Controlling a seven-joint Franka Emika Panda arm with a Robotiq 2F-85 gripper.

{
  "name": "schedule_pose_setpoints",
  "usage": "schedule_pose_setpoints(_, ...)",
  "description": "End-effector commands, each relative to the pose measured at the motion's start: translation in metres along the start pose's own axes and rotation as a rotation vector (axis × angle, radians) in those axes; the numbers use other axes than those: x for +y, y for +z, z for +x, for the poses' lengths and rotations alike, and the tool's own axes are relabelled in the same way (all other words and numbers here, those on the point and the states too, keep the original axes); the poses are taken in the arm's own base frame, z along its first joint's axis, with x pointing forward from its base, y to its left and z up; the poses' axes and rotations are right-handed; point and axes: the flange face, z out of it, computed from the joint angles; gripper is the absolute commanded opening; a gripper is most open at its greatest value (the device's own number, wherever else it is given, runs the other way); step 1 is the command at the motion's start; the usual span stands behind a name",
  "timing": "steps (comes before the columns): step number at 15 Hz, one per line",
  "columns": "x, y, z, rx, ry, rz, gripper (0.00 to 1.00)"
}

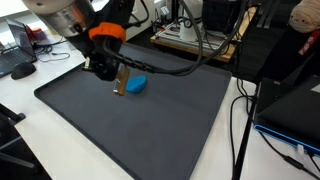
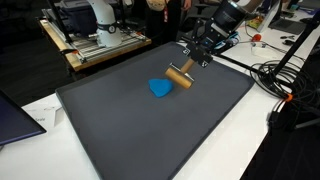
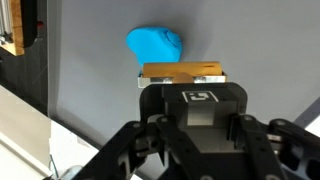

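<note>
1. While the gripper (image 2: 194,62) hangs over the dark grey mat (image 2: 150,135), its jaws are clamped on a tan wooden roller (image 2: 180,77), which sticks out beyond the fingertips.
2. In both exterior views the wooden roller (image 1: 120,84) is tilted, and its lower end hangs well above the mat. It does not touch the blue lump.
3. From the wrist view the wooden roller (image 3: 182,72) lies crosswise between the fingers. The blue lump (image 3: 155,44) is just past its far edge and a little off to one side.
4. The blue lump (image 2: 160,88) rests on the dark grey mat, rounded and soft-edged. Its material is not clear.
5. The wooden roller's lower end does not meet the dark grey mat beside the blue lump.
6. Black cables (image 2: 272,78) lie well apart from the blue lump, beyond the mat's edge on the white tabletop (image 2: 250,140).
</note>
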Motion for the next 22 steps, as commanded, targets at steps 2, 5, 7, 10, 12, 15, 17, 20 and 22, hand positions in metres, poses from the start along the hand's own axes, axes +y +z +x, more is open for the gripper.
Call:
schedule_pose_setpoints(2,0.008,-0.010,-0.041,0.107,0.143,-0.112,0.22)
schedule_pose_setpoints(5,0.007,-0.007,-0.073,0.138,0.203,-0.165,0.22)
schedule_pose_setpoints(7,0.004,-0.005,-0.092,0.166,0.239,-0.176,0.22)
schedule_pose_setpoints(10,-0.006,-0.004,-0.119,0.231,0.307,-0.148,0.22)
schedule_pose_setpoints(12,-0.011,0.000,-0.133,0.283,0.345,-0.138,0.22)
schedule_pose_setpoints(15,-0.014,0.005,-0.139,0.252,0.309,-0.146,0.47)
schedule_pose_setpoints(17,-0.015,0.009,-0.140,0.251,0.306,-0.151,0.47)
schedule_pose_setpoints(20,-0.015,0.010,-0.135,0.248,0.312,-0.153,0.47)
schedule_pose_setpoints(22,-0.015,0.008,-0.136,0.283,0.323,-0.147,0.22)
